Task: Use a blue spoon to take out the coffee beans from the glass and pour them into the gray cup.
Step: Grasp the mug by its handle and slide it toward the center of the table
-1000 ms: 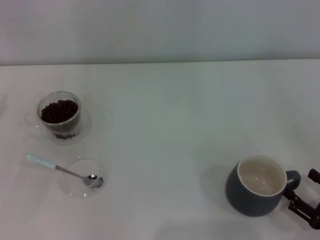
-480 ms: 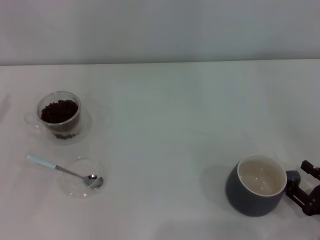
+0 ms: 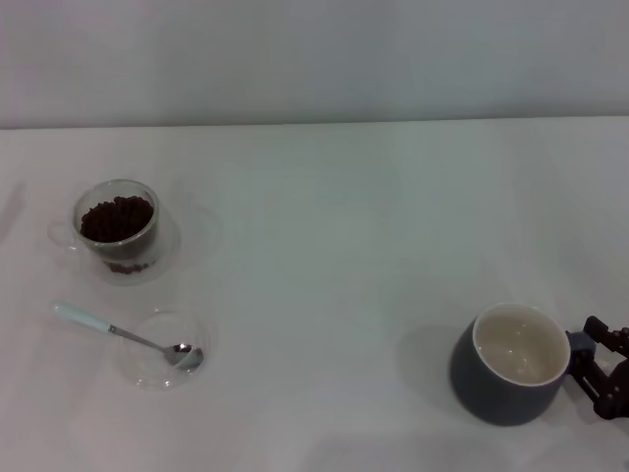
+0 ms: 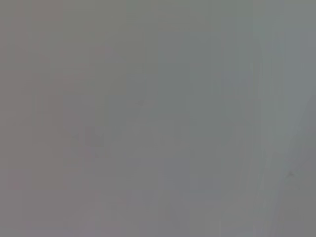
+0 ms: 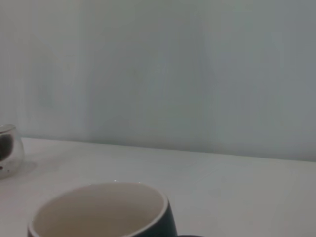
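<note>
The right gripper (image 3: 601,366), black, sat at the loop handle of the rounded dark blue-gray ceramic cup (image 3: 511,379); whether it clamped the handle could not be told. Well apart: clear round glass (image 3: 118,229) heaped with dark coffee beans (image 3: 116,217); pale-blue-handled metal spoon (image 3: 123,336) resting in a shallow clear dish (image 3: 147,369).

A bare test bench, likely a lab. A plain white table (image 3: 324,246) meets a blank grey wall (image 3: 314,59) at twelve o'clock.
</note>
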You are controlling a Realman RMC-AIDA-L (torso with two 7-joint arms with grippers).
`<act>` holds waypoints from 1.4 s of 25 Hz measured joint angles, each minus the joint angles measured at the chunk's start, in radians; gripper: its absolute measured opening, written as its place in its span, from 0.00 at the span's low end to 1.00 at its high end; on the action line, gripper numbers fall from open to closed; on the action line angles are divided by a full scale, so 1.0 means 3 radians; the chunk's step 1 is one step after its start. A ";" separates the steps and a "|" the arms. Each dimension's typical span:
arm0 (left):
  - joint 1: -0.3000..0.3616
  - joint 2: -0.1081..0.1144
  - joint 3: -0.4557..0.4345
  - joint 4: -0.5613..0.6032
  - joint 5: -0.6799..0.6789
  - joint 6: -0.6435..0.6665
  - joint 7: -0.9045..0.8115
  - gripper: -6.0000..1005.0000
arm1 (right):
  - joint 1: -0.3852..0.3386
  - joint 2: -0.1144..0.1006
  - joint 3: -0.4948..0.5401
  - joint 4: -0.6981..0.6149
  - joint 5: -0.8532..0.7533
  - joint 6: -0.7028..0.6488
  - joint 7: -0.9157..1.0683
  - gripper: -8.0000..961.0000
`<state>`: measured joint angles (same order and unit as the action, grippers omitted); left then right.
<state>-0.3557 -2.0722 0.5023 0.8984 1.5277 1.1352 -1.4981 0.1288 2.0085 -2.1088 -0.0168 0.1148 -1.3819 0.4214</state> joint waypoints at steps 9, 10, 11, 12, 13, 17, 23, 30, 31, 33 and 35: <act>-0.0049 0.0008 -0.0017 -0.0070 0.0000 -0.0026 0.0081 0.65 | 0.0015 -0.0002 0.0014 -0.0030 -0.0001 0.0002 0.0001 0.31; -0.0051 0.0009 -0.0013 -0.0072 -0.0001 -0.0029 0.0085 0.65 | 0.0015 -0.0002 0.0014 -0.0034 -0.0001 0.0001 0.0001 0.27; -0.0051 0.0009 -0.0011 -0.0076 -0.0001 -0.0031 0.0088 0.65 | 0.0015 -0.0002 0.0014 -0.0042 -0.0003 0.0000 0.0001 0.23; -0.0052 0.0008 -0.0010 -0.0083 -0.0002 -0.0031 0.0093 0.65 | 0.0015 -0.0002 0.0014 -0.0054 -0.0009 -0.0001 0.0001 0.20; -0.0052 0.0008 -0.0011 -0.0095 -0.0002 -0.0031 0.0102 0.65 | 0.0015 -0.0002 0.0011 -0.0067 -0.0016 -0.0002 0.0001 0.16; -0.0056 0.0006 -0.0023 -0.0147 -0.0003 -0.0032 0.0136 0.65 | 0.0031 -0.0002 -0.0012 -0.0142 -0.0036 0.0001 0.0001 0.16; -0.0052 0.0004 -0.0010 -0.0163 -0.0006 -0.0031 0.0138 0.65 | 0.0058 0.0002 -0.0020 -0.0302 -0.0042 0.0052 0.0002 0.16; -0.0050 -0.0005 -0.0007 -0.0199 -0.0006 -0.0031 0.0184 0.65 | 0.0087 0.0011 -0.0096 -0.0728 -0.0047 0.0506 -0.0005 0.16; -0.0058 -0.0005 -0.0008 -0.0224 -0.0006 -0.0031 0.0204 0.65 | 0.0089 0.0012 -0.0106 -0.0794 -0.0047 0.0585 -0.0007 0.16; -0.0072 -0.0004 -0.0010 -0.0269 -0.0023 -0.0031 0.0258 0.65 | 0.0100 0.0012 -0.0115 -0.0942 -0.0047 0.0752 -0.0005 0.16; -0.0077 -0.0003 -0.0010 -0.0312 -0.0062 -0.0030 0.0323 0.65 | 0.0119 0.0014 -0.0132 -0.1052 -0.0047 0.0857 0.0002 0.16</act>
<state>-0.3789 -2.0732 0.4992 0.8047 1.5090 1.1264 -1.4012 0.1645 2.0127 -2.1483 -0.3323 0.1007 -1.1249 0.4219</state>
